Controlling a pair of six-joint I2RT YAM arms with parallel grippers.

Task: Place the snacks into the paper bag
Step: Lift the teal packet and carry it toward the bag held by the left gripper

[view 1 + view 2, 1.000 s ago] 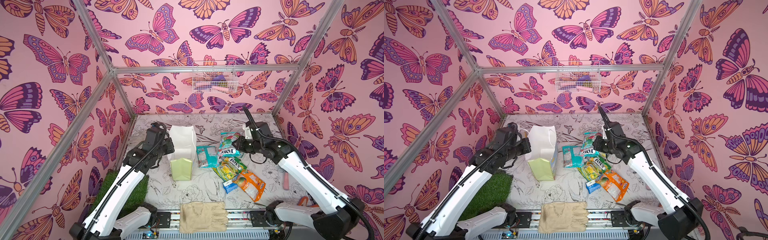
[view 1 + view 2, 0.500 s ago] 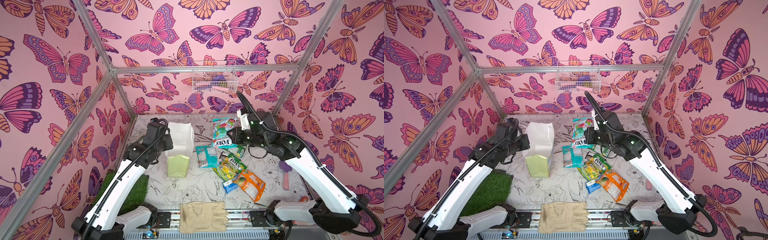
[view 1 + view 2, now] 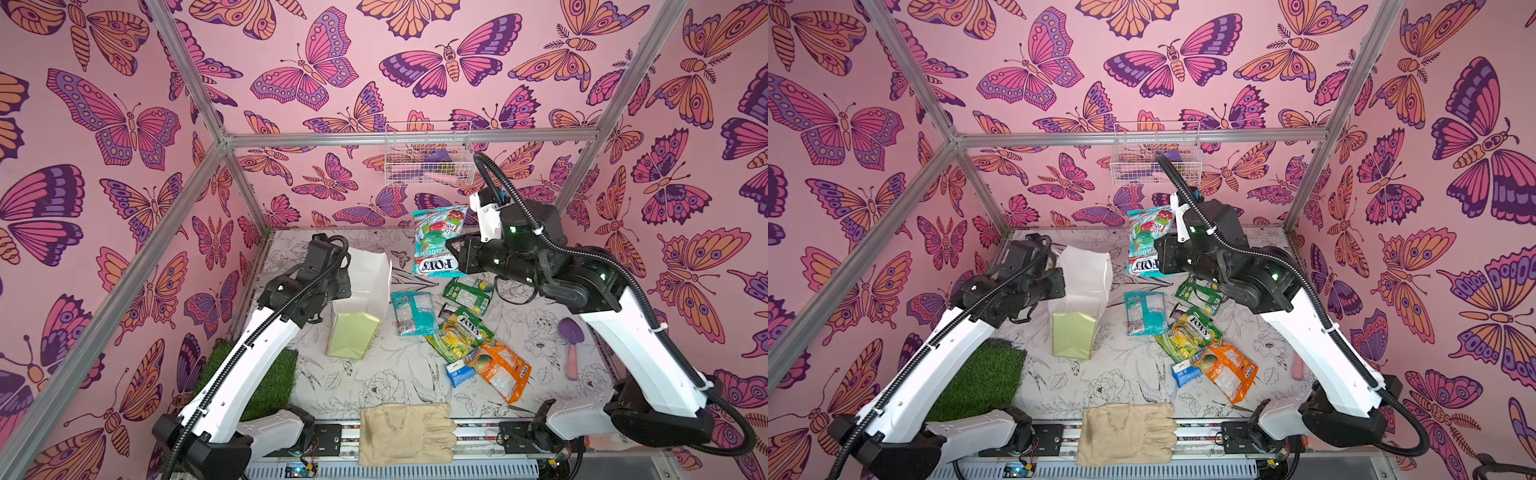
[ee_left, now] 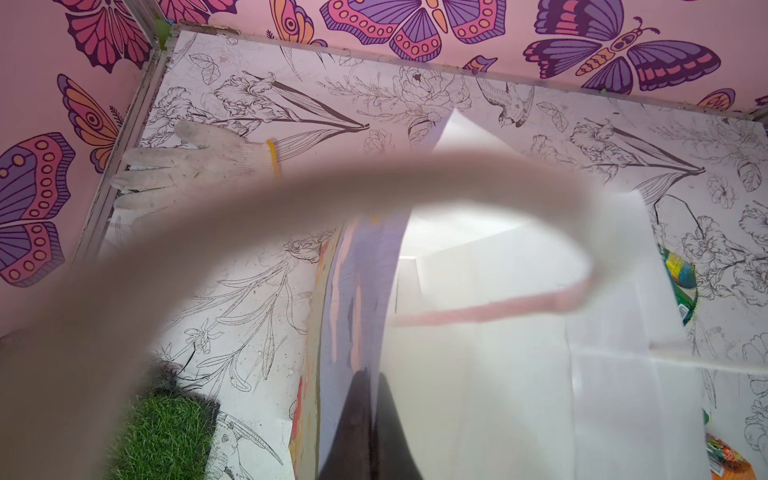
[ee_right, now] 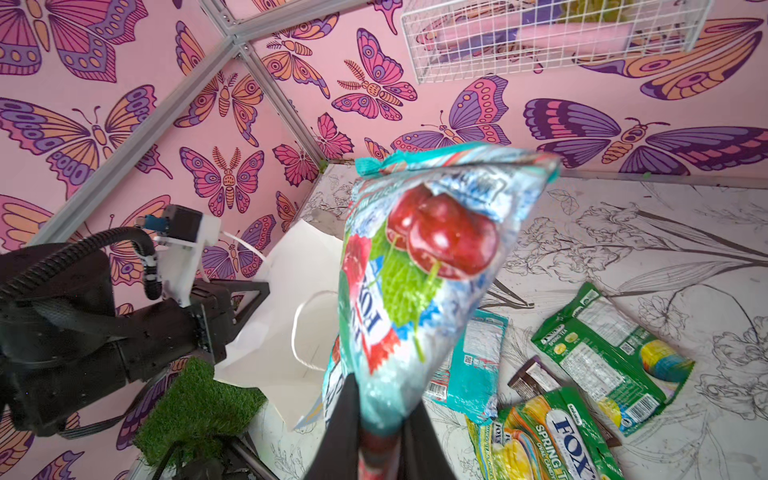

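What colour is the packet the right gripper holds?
The packet in the right gripper is teal with red cherries; right wrist view shows it best.

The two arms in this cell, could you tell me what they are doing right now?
They are packing snacks into the paper bag. The left gripper is shut on one wall of the bag, whose mouth is open. The right gripper grips a teal cherry packet in the air, to the right of the bag in both top views and not yet over it. The other snacks, among them an orange packet, lie on the table.
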